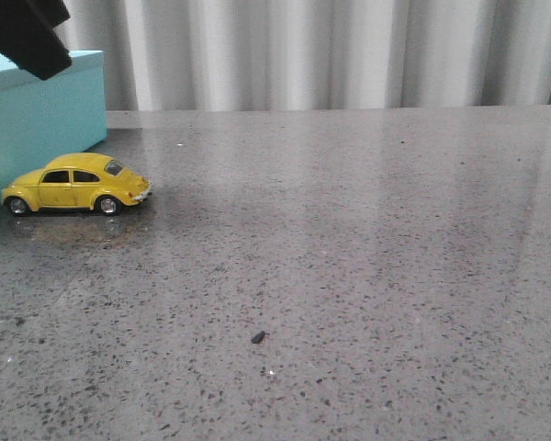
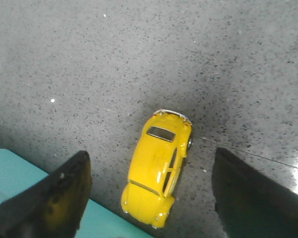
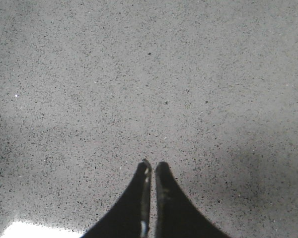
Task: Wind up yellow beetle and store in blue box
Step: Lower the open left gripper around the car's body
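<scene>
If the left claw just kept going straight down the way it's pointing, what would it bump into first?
Most likely the yellow toy car, which sits on the table between the open left claw's fingers. One finger might catch the blue box edge; depth is hard to judge.

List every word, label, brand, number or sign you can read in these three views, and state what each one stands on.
None can be read in any view.
yellow beetle: no badge, plate or lettering legible.
blue box: plain sides, no print visible.
table: speckled surface only, no marks.
</scene>
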